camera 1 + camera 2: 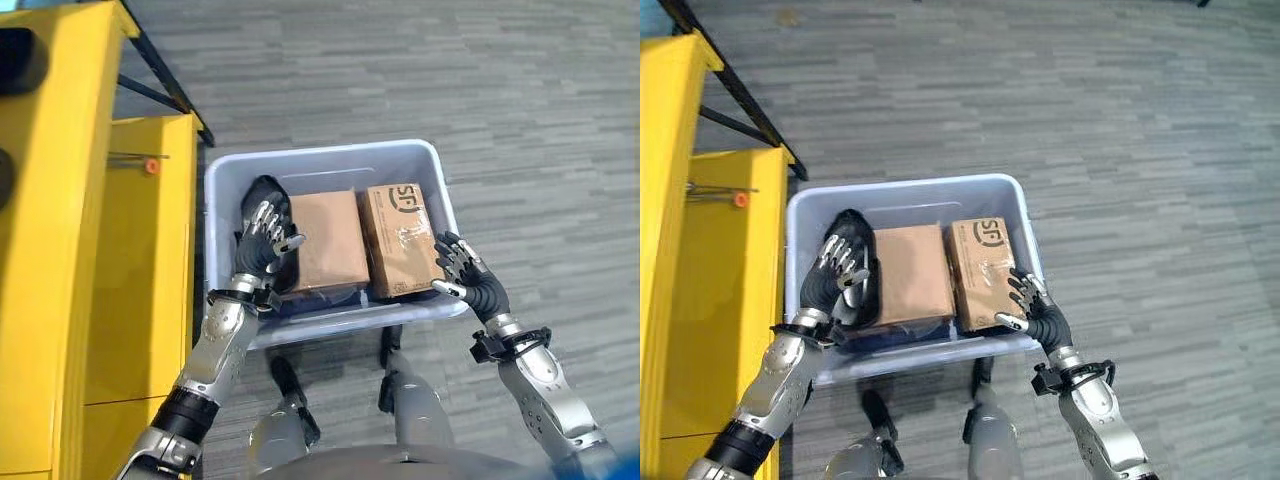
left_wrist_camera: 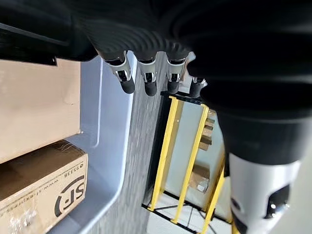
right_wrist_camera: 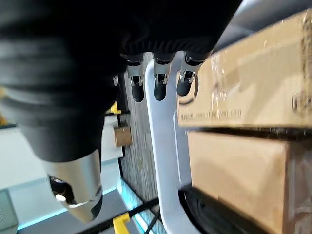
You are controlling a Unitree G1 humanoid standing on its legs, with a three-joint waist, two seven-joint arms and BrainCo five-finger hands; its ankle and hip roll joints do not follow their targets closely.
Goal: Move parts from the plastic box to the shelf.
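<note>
The pale blue plastic box (image 1: 320,155) stands in front of me and holds a plain cardboard box (image 1: 328,240), a taped cardboard box (image 1: 400,235) with black print to its right, and a black part (image 1: 262,192) at its left end. My left hand (image 1: 262,245) is inside the plastic box over the black part, beside the plain box, its fingers (image 2: 148,80) relaxed and holding nothing. At the plastic box's front right corner my right hand (image 1: 470,275) is open, with its fingers (image 3: 159,83) by the taped box (image 3: 253,83) and the rim (image 3: 163,146).
A yellow shelf (image 1: 60,250) rises along my left side, close to the plastic box's left wall, with a black brace (image 1: 165,80) behind it. Grey plank floor (image 1: 520,100) lies beyond and to the right. A yellow rack (image 2: 185,156) stands farther off.
</note>
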